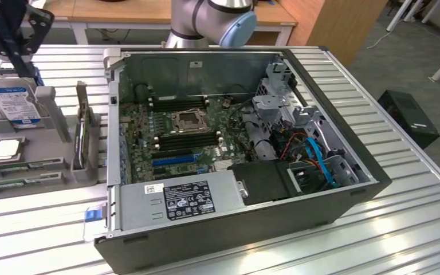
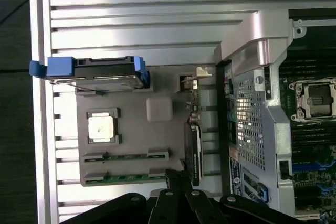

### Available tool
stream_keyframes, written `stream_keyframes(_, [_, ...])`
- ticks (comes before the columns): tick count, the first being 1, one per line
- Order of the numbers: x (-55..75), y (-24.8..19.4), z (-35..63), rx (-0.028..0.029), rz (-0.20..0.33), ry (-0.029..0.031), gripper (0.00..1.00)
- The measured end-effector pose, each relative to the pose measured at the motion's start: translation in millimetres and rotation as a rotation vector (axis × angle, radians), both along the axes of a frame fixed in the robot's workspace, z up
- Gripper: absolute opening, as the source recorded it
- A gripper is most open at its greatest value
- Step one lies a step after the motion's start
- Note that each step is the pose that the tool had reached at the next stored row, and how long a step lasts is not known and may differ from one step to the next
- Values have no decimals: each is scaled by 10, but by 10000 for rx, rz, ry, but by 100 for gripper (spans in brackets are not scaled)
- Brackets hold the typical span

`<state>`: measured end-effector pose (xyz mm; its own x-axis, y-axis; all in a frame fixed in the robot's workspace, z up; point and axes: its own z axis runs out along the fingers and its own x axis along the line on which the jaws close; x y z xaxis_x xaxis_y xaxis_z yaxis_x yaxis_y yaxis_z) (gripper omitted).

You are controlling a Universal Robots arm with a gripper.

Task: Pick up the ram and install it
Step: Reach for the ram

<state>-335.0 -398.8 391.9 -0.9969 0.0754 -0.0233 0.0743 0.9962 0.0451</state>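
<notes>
Green ram (image 2: 125,179) is being kept in the grey tray (image 2: 137,136) beside the open computer case (image 1: 228,243), not yet picked up. Nothing is being gripped: the gripper (image 2: 177,178) is being held closed, empty, above the tray's edge near the ram. Installation is being left wholly undone.

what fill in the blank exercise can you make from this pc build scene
1. ____ ram sticks stand on edge in the gray holder.
2. The upright hard drive in that holder has ____ side rails.
3. The gripper is above the holder, its jaws ____, and it holds nothing.

Missing words: two; blue; shut
</notes>
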Motion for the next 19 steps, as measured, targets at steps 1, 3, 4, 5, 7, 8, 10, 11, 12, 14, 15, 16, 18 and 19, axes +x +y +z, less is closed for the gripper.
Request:
stream_keyframes(1, [-34,0,0,0,1,0,11])
stream_keyframes(3, [-104,0,-1,0,2,0,11])
stream_keyframes(4, [-137,-1,-2,0,2,-1,11])
stream_keyframes(5, [-170,0,-2,0,2,0,11])
stream_keyframes(7, [-235,0,-3,0,0,0,11])
stream_keyframes(8, [-266,0,-4,0,1,0,11])
stream_keyframes(10, [-328,0,-5,0,1,0,11])
stream_keyframes(11, [-358,0,-6,0,1,1,11])
stream_keyframes(12, [-388,0,-7,0,2,0,11])
stream_keyframes(14, [-450,0,-8,0,1,0,11])
stream_keyframes(15, [-480,0,-9,0,1,0,11])
stream_keyframes(16, [-510,0,-11,1,1,-1,11])
stream_keyframes(18, [-566,0,-12,0,0,0,11])
stream_keyframes(19, [-590,0,-12,0,0,0,11])
